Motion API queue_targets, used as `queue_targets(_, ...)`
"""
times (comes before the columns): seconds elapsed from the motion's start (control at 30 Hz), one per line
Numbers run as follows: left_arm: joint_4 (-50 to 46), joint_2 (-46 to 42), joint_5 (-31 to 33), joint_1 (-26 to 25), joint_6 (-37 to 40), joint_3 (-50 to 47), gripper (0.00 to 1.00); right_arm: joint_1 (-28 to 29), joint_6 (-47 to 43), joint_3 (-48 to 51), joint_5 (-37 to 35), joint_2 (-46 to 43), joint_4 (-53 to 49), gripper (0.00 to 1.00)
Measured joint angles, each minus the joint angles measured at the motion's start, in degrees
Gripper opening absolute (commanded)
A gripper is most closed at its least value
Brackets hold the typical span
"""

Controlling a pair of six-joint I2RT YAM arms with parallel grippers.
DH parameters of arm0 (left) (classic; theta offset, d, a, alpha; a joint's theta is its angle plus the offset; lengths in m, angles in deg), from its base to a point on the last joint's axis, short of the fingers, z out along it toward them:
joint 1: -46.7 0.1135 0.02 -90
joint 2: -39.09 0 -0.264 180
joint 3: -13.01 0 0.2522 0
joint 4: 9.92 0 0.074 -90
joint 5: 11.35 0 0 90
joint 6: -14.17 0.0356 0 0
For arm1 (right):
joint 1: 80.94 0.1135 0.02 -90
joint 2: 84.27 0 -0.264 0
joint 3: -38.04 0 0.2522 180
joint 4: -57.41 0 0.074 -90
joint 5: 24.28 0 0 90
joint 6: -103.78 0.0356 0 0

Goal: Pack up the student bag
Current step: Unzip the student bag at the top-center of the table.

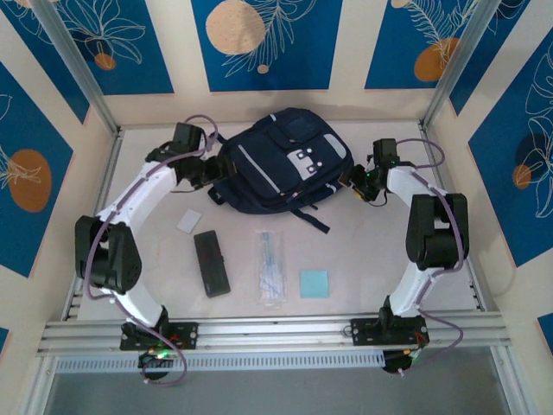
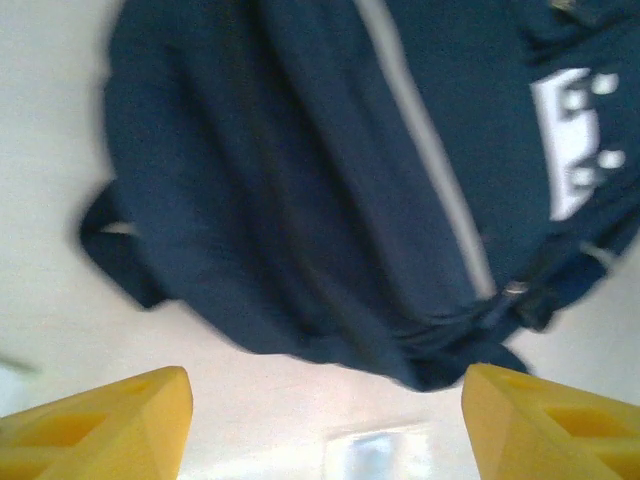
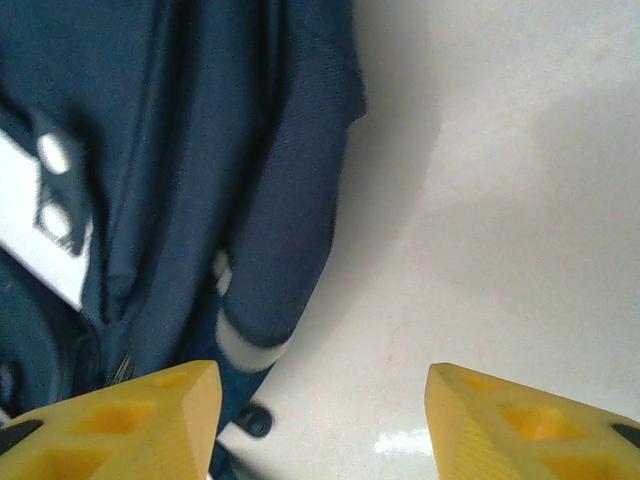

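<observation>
Yellow-fingered left pincer (image 2: pixel 325 400) and right pincer (image 3: pixel 322 390) gape released on either side of the student bag (image 1: pixel 281 164), gripping nothing.

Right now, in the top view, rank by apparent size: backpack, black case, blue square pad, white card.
1. student bag
2. black case
3. blue square pad
4. white card, close to the black case

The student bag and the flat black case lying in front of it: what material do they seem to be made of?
The student bag looks like matte navy woven fabric: it folds and creases softly. The black case seems rigid, perhaps plastic, with straight edges; too small to be sure.
</observation>
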Motion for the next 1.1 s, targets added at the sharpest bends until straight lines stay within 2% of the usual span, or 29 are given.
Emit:
queue_targets(0.1, 7.56, 0.74, -4.17, -4.13, -5.35, -3.17, 0.70, 0.00, 1.49, -1.38, 0.68, 3.89, 1.38, 0.51)
queue_targets(0.27, 17.59, 5.81, -7.96, -11.06, -11.61, -3.10, 0.68, 0.07, 4.94, -2.54, 3.28, 8.55, 5.81, 0.44)
queue_targets(0.33, 20.17, 8.57, -8.61, -13.11, -13.33, -2.49, 0.68, 0.26, 6.67, -2.32, 4.59, 8.98, 8.37, 0.34)
queue_targets(0.47, 21.59, 13.20, -8.33, -15.82, -14.75, -1.27, 0.68, 0.76, 8.66, -1.60, 6.43, 8.98, 12.68, 0.02)
queue_targets(0.5, 21.53, 13.97, -8.09, -16.04, -14.93, -1.09, 0.68, 0.83, 9.05, -1.16, 6.60, 8.98, 13.46, 0.00)
queue_targets(0.8, 20.83, 17.84, -3.13, -16.11, -14.71, 1.46, 0.65, 1.60, 11.89, 7.74, 8.79, 6.82, 23.69, 0.00)
queue_targets(1.1, 19.78, 19.41, -1.53, -17.05, -13.55, 1.97, 0.62, 3.74, 12.96, 9.92, 8.87, 5.16, 24.98, 0.00)
